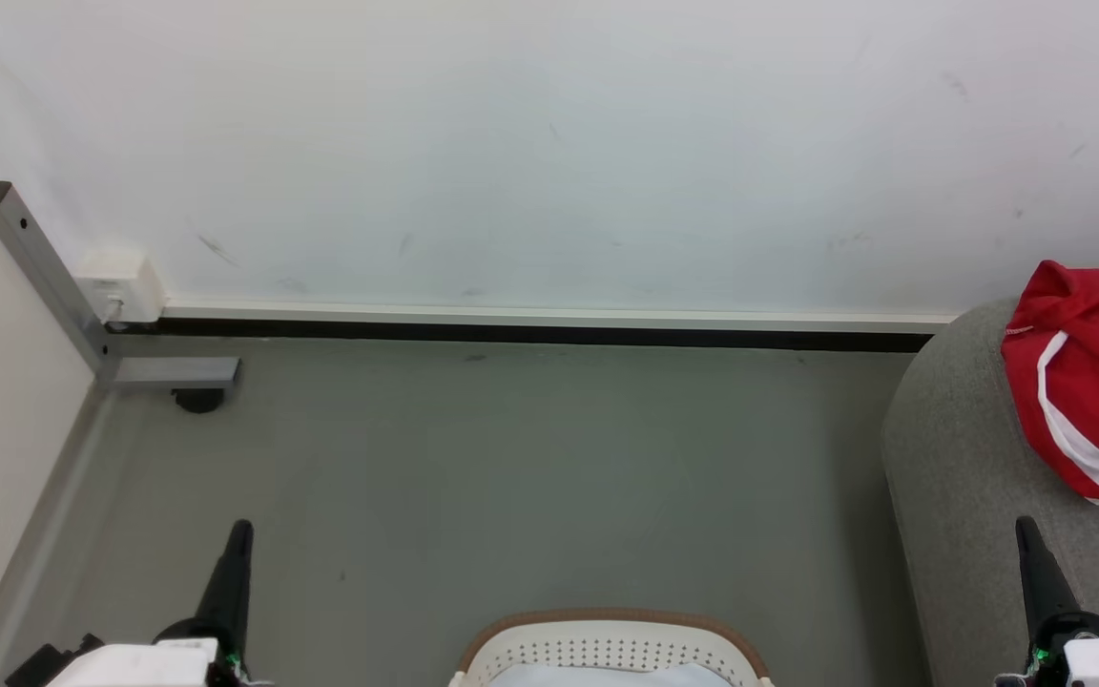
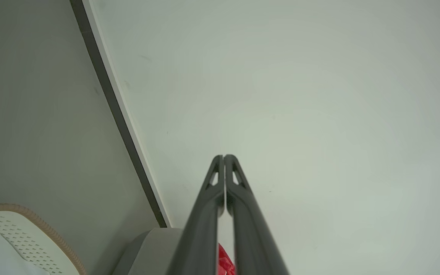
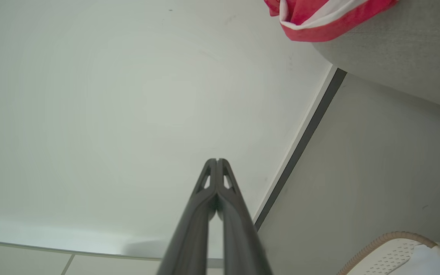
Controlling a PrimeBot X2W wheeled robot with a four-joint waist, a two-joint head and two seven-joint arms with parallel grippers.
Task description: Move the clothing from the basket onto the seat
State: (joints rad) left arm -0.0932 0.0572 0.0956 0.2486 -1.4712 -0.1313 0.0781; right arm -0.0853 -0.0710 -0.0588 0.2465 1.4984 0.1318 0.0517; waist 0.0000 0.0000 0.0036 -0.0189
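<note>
Seeing open floor (image 1: pixel 511 477) between the basket (image 1: pixel 607 616) and wall (image 1: pixel 549 143); clothing (image 1: pixel 1084 382) sits on the seat (image 1: pixel 950 458) by its rounded edge. Left tool (image 1: pixel 242 527) and right tool (image 1: pixel 1024 525) both pinched closed, gripping nothing.

Cropped at 6 o'clock of head view: basket (image 1: pixel 607 647), far end alone showing. Cropped at 3 o'clock: clothing (image 1: pixel 1084 382), seat (image 1: pixel 960 458). In left wrist view, at 6 o'clock, largely hidden behind left gripper (image 2: pixel 224 156): clothing.
</note>
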